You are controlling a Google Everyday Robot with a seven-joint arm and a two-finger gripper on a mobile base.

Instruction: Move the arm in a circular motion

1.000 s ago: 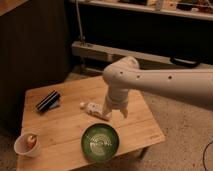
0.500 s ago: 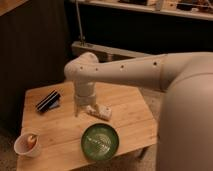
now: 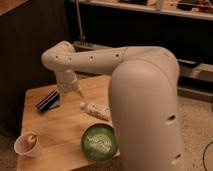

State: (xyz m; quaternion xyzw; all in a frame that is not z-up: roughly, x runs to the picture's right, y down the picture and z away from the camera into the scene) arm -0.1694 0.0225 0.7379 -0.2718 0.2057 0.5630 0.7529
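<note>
So the arm (image 3: pixel 100 58) is huge from where I'm standing. One fat off-white section fills the view from about 3 down to 6 o'clock. From there a thinner stretch with a row of small dark holes runs across to a rounded elbow at roughly 10 o'clock, then bends straight down. The claw (image 3: pixel 71 91) hangs at the end of that drop, well above the far left part of the wooden counter (image 3: pixel 65 125). Honestly I can't tell how it's set or whether it has hold of anything. Just beside it, at its 8 o'clock, there's a dark striped packet (image 3: pixel 47 100) lying on the counter with something blue poking out under it. At the claw's 4 o'clock a white tube (image 3: pixel 96 110) lies on its side, near but apart from it. Closer to me, a green bowl (image 3: pixel 100 141) sits by the front edge at about 6 o'clock, partly tucked behind the big arm section. A white cup (image 3: pixel 26 145) with something orange inside is at the near left corner, 8 o'clock.
</note>
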